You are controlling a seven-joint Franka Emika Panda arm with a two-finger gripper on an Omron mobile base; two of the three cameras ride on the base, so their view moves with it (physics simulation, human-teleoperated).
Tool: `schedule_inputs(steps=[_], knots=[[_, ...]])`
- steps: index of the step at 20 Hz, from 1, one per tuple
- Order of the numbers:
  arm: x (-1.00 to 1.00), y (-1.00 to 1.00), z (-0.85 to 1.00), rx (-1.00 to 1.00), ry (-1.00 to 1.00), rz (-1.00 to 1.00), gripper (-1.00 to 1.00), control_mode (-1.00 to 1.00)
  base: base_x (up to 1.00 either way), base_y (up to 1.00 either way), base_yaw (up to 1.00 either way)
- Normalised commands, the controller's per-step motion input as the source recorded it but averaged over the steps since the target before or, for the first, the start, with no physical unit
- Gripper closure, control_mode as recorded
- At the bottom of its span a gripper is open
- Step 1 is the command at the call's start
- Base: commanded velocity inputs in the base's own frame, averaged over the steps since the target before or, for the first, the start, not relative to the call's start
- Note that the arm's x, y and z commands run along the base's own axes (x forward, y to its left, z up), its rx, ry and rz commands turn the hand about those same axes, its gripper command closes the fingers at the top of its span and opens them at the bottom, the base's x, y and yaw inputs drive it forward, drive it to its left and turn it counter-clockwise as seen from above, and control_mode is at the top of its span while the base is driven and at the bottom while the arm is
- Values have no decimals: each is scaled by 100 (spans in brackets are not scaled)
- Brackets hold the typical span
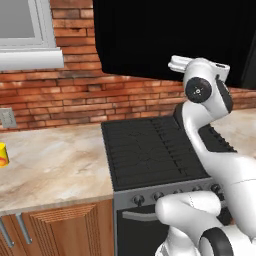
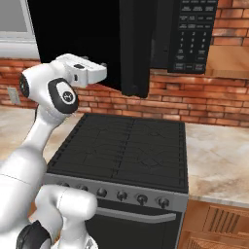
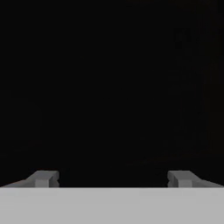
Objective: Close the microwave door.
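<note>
My pincer (image 3: 113, 178) is spread wide, holding nothing. The microwave door (image 2: 78, 41) stands open just ahead of it, long axis level, thick edge toward me. The microwave (image 2: 194, 34) lies beyond, right.

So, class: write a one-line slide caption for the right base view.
Microwave door stands open above the stove as the white arm reaches toward it.

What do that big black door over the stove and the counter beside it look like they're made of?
The microwave door looks like glossy black glass or plastic: flat, uniformly dark, with a thick dark edge; which of the two is unclear. The counter looks like polished beige stone, perhaps marble, given its mottled veining.
</note>
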Motion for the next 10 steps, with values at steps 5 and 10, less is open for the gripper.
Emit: schedule_inputs(steps=[5, 10], knots=[[44, 0, 20, -2, 19, 25, -100, -100, 0, 0, 0], [60, -4, 23, -3, 23, 21, -100, -100, 0, 0, 0]])
